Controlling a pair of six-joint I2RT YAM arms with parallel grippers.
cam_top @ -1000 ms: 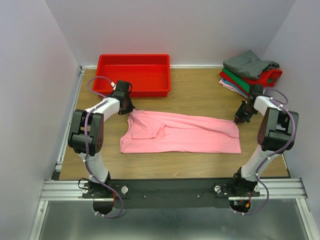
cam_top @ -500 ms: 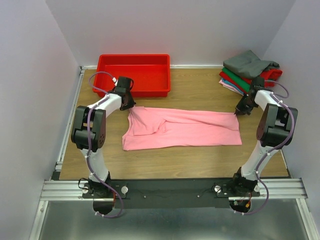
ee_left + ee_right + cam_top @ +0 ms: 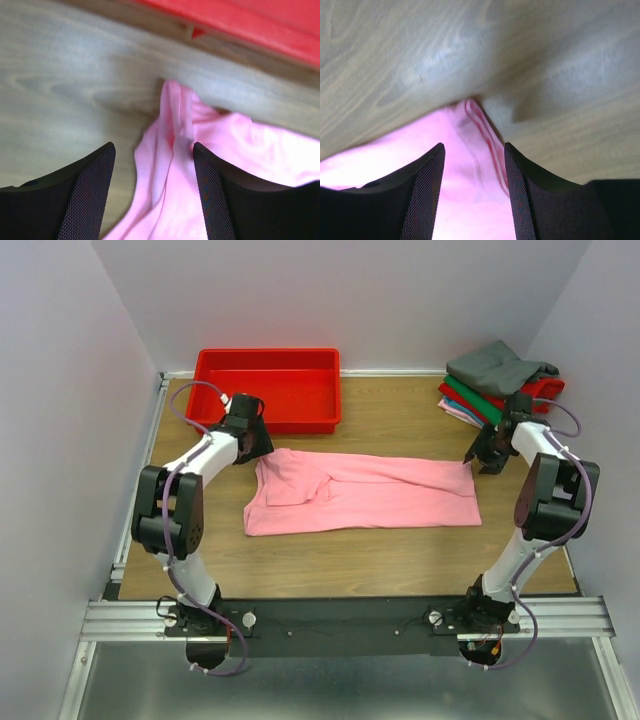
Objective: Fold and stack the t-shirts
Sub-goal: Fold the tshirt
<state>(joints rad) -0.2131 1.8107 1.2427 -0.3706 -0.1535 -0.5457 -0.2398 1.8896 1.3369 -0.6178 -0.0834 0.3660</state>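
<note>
Two grippers sit at opposite ends of the pink t-shirt (image 3: 365, 495), which lies stretched sideways as a long flat band across the middle of the wooden table (image 3: 400, 420). Your left gripper (image 3: 255, 445) is at the shirt's far left corner, just in front of the red tray (image 3: 265, 360). In its wrist view the fingers (image 3: 85, 195) stand well apart, with a bunched ridge of pink cloth lying on the wood in the gap between them, and they pinch nothing. Your right gripper (image 3: 485, 458) is at the far right corner with its fingers (image 3: 420, 195) spread the same way, and a wrinkled tip of the shirt shows between them against bare wood. Near the shirt's left end you can see a smaller flap folded over the body. The stack of folded shirts (image 3: 500, 385) rests in the far right corner of the table, beyond your right gripper, with grey on top and green, red and a pale one beneath.
</note>
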